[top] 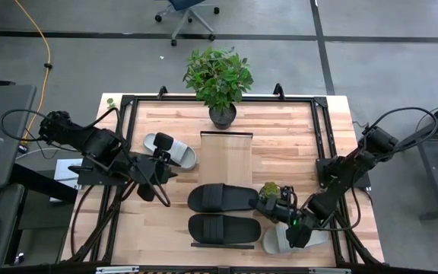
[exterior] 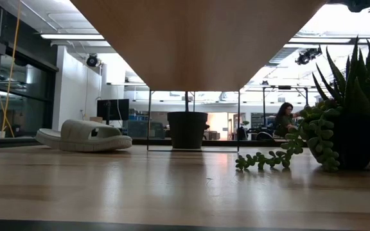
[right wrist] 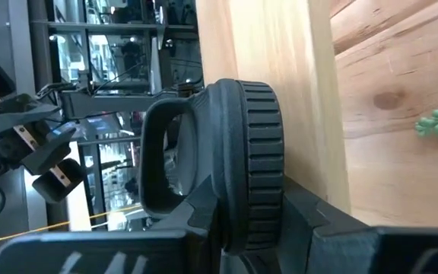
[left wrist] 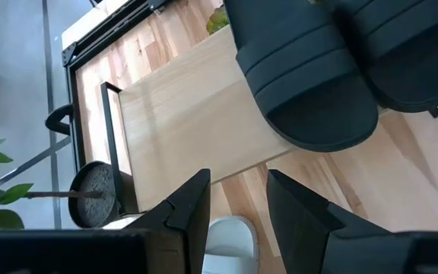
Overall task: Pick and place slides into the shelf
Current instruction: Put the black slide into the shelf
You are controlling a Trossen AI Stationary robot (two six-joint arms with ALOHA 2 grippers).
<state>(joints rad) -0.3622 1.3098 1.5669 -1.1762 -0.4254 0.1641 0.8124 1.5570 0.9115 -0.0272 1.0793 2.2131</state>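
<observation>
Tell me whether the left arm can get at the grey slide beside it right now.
Probably yes. The left gripper hangs right over the grey slide, fingers apart with nothing between them, and nothing blocks the way down.

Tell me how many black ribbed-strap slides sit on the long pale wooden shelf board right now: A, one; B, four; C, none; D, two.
D: the high view shows two black ribbed-strap slides lying side by side on the long pale wooden shelf board.
</observation>
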